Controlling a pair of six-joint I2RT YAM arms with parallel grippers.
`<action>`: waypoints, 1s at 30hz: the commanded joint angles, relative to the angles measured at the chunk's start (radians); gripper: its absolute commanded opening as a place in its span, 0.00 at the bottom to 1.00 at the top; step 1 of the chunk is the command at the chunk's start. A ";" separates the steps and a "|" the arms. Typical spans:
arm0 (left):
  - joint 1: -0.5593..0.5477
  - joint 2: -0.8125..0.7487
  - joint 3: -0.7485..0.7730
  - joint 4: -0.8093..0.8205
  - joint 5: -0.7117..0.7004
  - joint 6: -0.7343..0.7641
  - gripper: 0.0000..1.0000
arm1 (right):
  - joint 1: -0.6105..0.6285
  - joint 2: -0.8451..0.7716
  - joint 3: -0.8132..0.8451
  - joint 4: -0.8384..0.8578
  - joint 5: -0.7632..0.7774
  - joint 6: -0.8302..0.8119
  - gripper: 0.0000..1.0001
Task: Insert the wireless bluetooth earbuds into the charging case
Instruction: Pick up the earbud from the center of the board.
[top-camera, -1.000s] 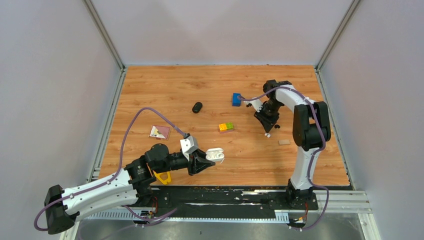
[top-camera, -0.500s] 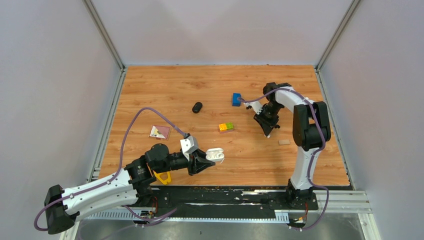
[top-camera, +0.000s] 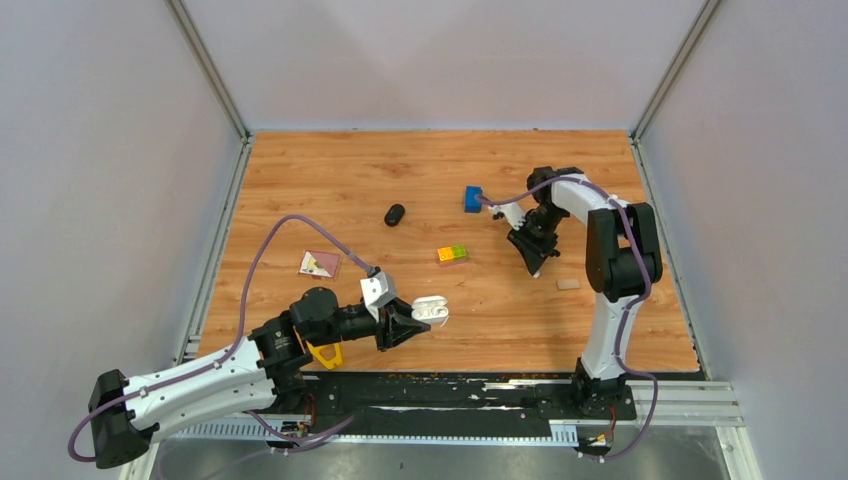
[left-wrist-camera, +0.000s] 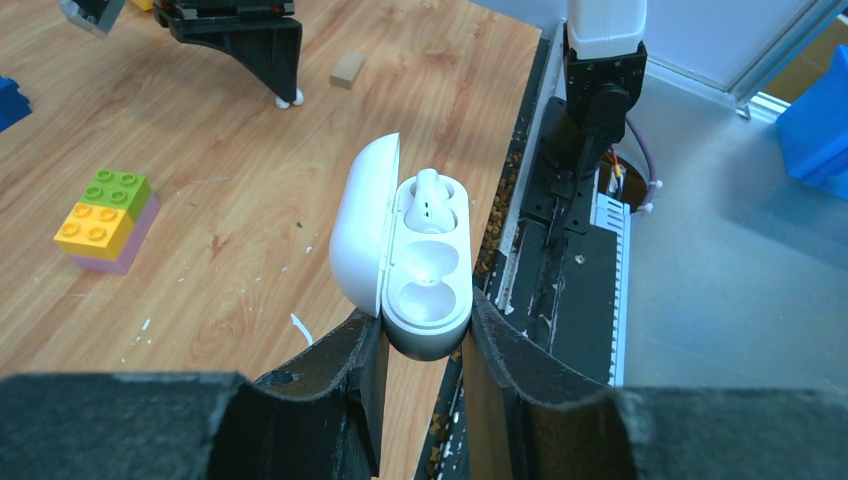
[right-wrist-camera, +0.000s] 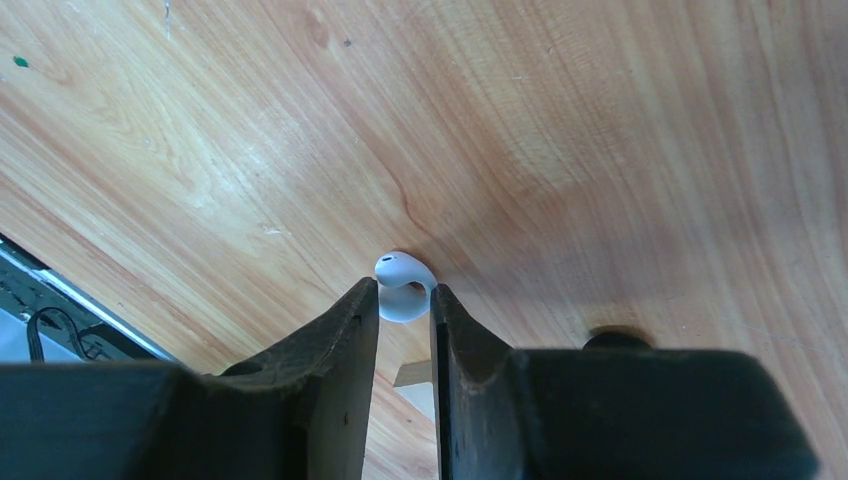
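My left gripper (top-camera: 410, 324) is shut on the base of a white charging case (top-camera: 431, 308) and holds it near the table's front edge. In the left wrist view the case (left-wrist-camera: 365, 225) has its lid open. A white earbud (left-wrist-camera: 429, 198) sits in the far socket, and the near socket (left-wrist-camera: 430, 285) is empty. My right gripper (top-camera: 535, 264) points down at the table, right of centre. In the right wrist view its fingertips (right-wrist-camera: 366, 300) are parted around a white earbud (right-wrist-camera: 403, 290) that touches the wood. A small black rounded thing (right-wrist-camera: 613, 337) peeks out behind the right finger.
A black oval case (top-camera: 395, 214) lies at mid table and a blue brick (top-camera: 472, 198) is behind the right gripper. A yellow-green-orange brick stack (top-camera: 452, 253), a small tan block (top-camera: 567, 284) and a pink card (top-camera: 320, 263) also lie on the wood.
My right gripper has come down and forward over the white earbud, which lay free just past its tips a second ago. The left arm and case have not moved.
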 joint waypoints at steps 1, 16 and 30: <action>-0.006 -0.009 0.028 0.022 0.002 -0.007 0.00 | -0.024 -0.042 0.052 -0.040 -0.050 0.003 0.27; -0.004 0.010 0.032 0.026 0.006 -0.001 0.00 | -0.057 -0.002 0.070 -0.031 -0.075 0.009 0.27; -0.005 0.024 0.035 0.027 0.010 0.004 0.00 | -0.056 0.002 0.035 -0.016 -0.061 -0.001 0.27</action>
